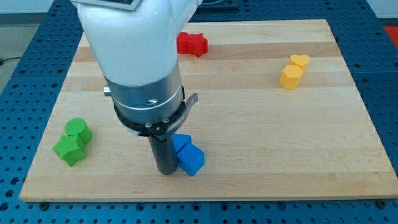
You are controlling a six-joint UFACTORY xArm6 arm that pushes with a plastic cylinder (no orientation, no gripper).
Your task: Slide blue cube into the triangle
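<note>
I had no jaws to report on this rig: the arm ended in a plain dark rod, so there was nothing to spread or pinch. My tip sat on the wooden board low in the view, just left of centre, and it was touching the blue blocks on their nine o'clock side.

Two blue pieces lay pressed against each other there. The blue cube was the lower one, right beside my tip at its three o'clock. A second blue block sat at the cube's eleven o'clock, partly hidden behind the rod; I could not make out its shape for certain.

From my tip, the two green blocks were at nine o'clock, near the board's left edge: a green cylinder-like block with a green star-like block touching it just below. The red star-shaped block lay at twelve o'clock, near the top edge, touching another red block that was partly behind the arm's white housing. The two yellow blocks stood at about two o'clock, well apart from the blue pair: a yellow heart-shaped block with another yellow block touching it at its seven o'clock.
</note>
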